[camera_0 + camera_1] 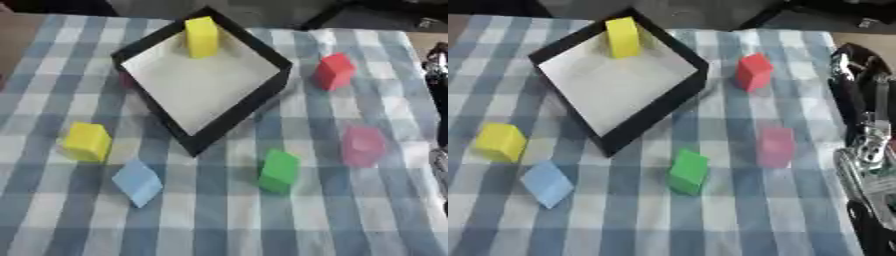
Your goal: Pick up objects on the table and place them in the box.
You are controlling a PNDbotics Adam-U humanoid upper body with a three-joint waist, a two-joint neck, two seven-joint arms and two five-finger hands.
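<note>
Box [262,97]: one yellow block [201,36] inside. Around it: red block [333,71], pink block [362,145], green block [280,171], blue block [137,182], second yellow block [86,141]. Right robot hand [866,145] at worktop edge; finger state cannot be told.

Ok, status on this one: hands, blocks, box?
Right hand at right edge, fingers unclear. Left hand unseen. One yellow block in box; five blocks outside. Nothing blocking.

We see the box [199,131] at the desk's [219,225] far middle with one block [201,37] in its back corner, two blocks [86,141] [137,182] before its left, one [280,171] before it, two [334,71] [362,145] right, and perhaps the right arm [868,150] beyond.
</note>
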